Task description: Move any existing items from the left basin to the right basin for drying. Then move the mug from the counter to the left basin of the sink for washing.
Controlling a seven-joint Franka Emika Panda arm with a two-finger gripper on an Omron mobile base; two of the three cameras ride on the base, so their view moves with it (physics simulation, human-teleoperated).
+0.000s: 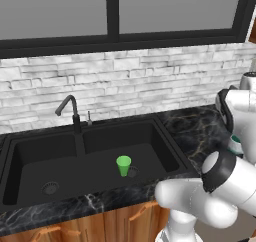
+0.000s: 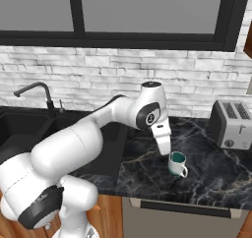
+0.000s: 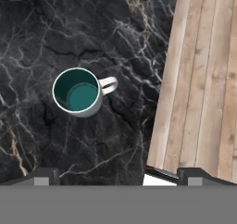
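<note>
- The green cup [image 1: 123, 165] stands upright in the right basin [image 1: 150, 143] of the black sink [image 1: 10, 186], just beside the round drain, at the middle of the left base view.
- The left basin [image 1: 35, 161] sits at the lower left of that view, with its drain showing near the front wall.
- The thin divider runs between the two basins, under the curved black faucet [image 1: 70, 111] at the back rim.
- The mug [image 2: 177, 163] stands upright on the black marble surface [image 2: 206, 173], right of centre in the right base view, its handle turned toward the lower right of the frame.
- In the hand view the mug [image 3: 81, 92] lies left of centre, seen from above, its teal inside open to the camera and its handle pointing toward the right of the frame.
- The tool [image 2: 164, 148] hangs above the surface, just to the upper left of the mug, apart from it.
- In the hand view the tool [image 3: 115, 176] has its two dark tips spread wide at the bottom of the frame, with nothing between them.
- A silver toaster [image 2: 231, 124] stands on the surface at the right edge of the right base view, well apart from the mug.
- The wooden floor [image 3: 203, 79] fills the right side of the hand view, past the surface's edge.
</note>
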